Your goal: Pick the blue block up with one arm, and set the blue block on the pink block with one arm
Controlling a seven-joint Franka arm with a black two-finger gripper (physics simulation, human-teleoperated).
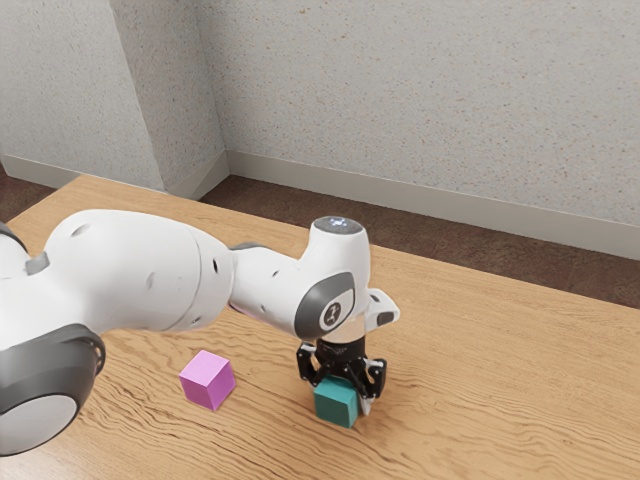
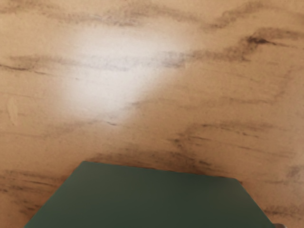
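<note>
The blue block (image 1: 337,402), a teal-blue cube, rests on the wooden table (image 1: 480,400) near the front. My gripper (image 1: 341,392) has come straight down over it. Its black fingers (image 1: 367,394) straddle the block's upper part and press against its sides, so the gripper is shut on the block. In the wrist view the block's top face (image 2: 152,199) lies large just under my hand. The pink block (image 1: 208,379), a magenta cube, stands on the table to the exterior view's left of the blue block, about two block widths away and untouched.
The white arm (image 1: 150,280) reaches in from the exterior view's left, passing above and behind the pink block. Bare wood (image 2: 152,71) lies around the blue block under my hand. The table's far edge (image 1: 480,268) runs along the back, with brown floor and a grey wall beyond.
</note>
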